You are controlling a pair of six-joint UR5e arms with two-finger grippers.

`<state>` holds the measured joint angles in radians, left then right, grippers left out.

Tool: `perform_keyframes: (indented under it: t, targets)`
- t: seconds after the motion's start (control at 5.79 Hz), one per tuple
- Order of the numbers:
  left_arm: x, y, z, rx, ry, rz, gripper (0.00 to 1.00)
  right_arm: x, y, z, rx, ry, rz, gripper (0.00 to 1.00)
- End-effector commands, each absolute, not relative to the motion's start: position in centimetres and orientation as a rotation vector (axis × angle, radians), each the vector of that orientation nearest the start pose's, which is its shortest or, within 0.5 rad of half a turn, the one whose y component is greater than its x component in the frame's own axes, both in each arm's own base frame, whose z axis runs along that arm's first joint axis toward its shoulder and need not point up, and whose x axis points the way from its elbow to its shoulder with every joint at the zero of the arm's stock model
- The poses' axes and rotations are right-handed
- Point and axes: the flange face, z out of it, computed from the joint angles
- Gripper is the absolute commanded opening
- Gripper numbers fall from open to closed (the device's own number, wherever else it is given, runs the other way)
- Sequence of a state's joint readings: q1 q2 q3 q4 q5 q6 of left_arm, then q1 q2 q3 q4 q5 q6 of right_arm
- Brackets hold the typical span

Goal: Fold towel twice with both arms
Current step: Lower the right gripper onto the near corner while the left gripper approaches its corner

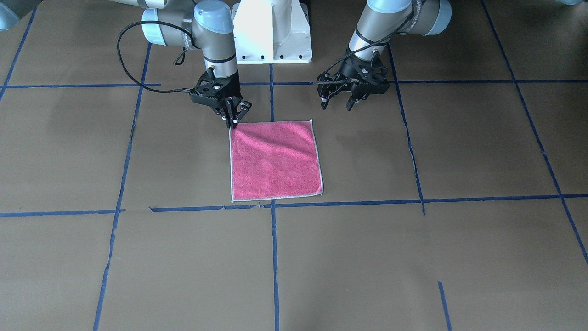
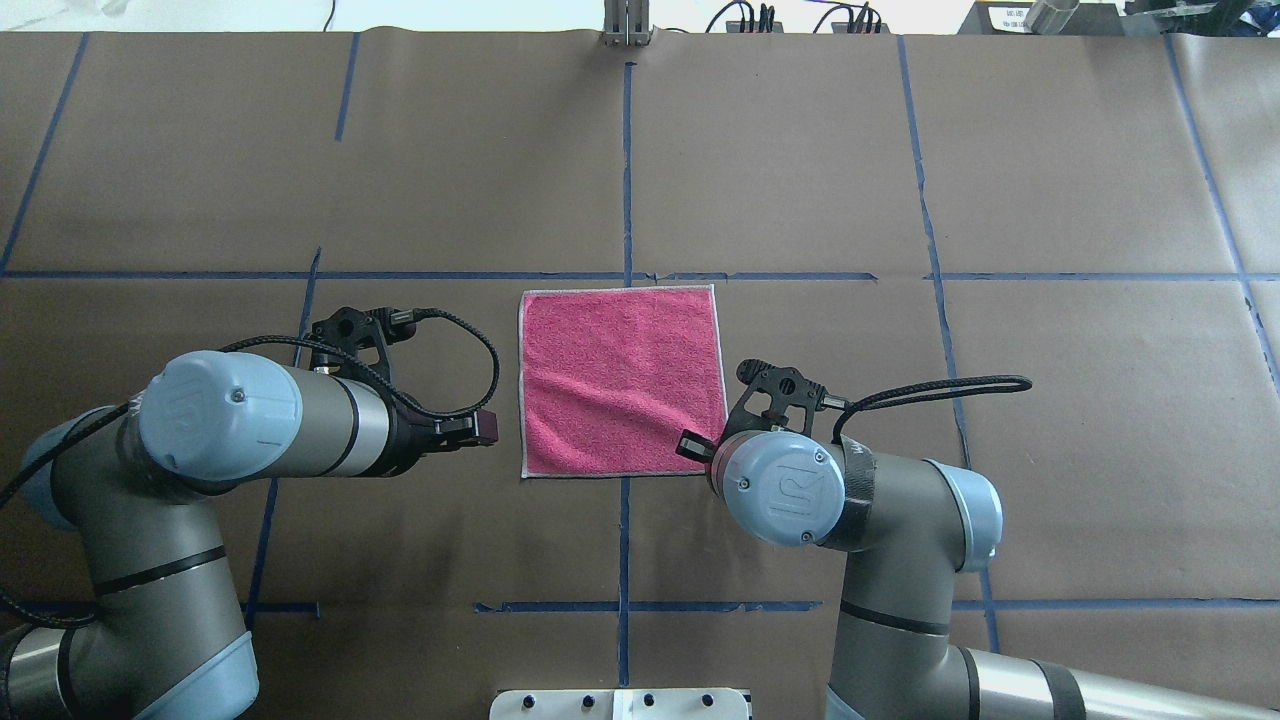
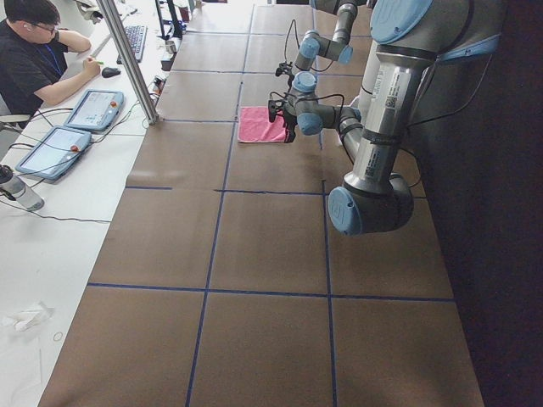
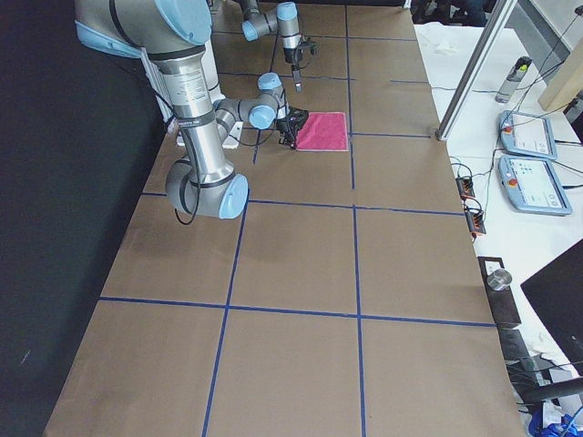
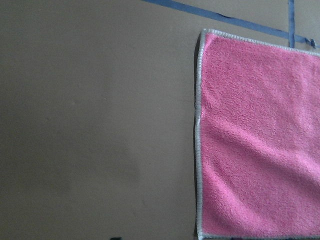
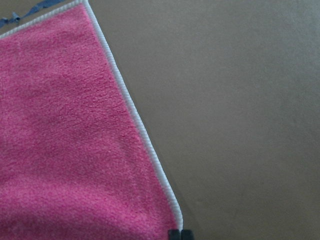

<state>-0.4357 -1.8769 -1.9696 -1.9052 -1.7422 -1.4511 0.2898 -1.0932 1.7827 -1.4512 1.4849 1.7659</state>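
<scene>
Left of the towel (image 2: 620, 375), left gripper (image 1: 336, 104): fingers spread wide, holding nothing, hanging just off the towel's robot-side left corner.
Towel: flat, pink side up, about mid-table (image 2: 1050, 400), nudged toward the robot's edge.
Right gripper (image 1: 234, 120): fingertips (image 6: 175, 234) pressed together right at the towel's robot-side right corner. I can't tell if any cloth is actually pinched.
Handling: my guess is light, floppy terry that's grippy rather than slick, with nothing to break. It'll sag and drag.
Where to grab: I'd pinch both robot-side corners, just inside the border (image 5: 199, 150).
</scene>
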Motion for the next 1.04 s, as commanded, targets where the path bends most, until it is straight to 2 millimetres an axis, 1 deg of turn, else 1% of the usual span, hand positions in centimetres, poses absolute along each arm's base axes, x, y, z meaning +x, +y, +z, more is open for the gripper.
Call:
perform_keyframes:
  t: [0.0,0.17,0.35,0.52,0.69,0.86]
  targets:
    - [46.4,-33.9,27.6,0.13,1.044,-0.189,0.82,-56.9,-32.0,28.4,0.123,-0.818,0.492,0.0]
    - [48.1,-32.3,27.2,0.118,1.047,-0.158,0.87,-56.8,-32.0,28.3,0.124,-0.821,0.493,0.0]
    - [50.0,-32.7,26.8,0.145,1.033,-0.177,0.86,-56.7,-32.0,28.2,0.124,-0.824,0.493,0.0]
    - [51.7,-33.3,26.2,0.124,1.034,-0.227,0.79,-56.7,-32.0,28.1,0.124,-0.825,0.493,0.0]
    - [52.2,-33.4,26.2,0.121,1.031,-0.232,0.68,-56.7,-32.0,28.2,0.124,-0.824,0.495,0.0]
    - [52.7,-33.6,26.8,0.117,1.017,-0.235,0.61,-56.7,-32.0,28.1,0.124,-0.826,0.495,0.0]
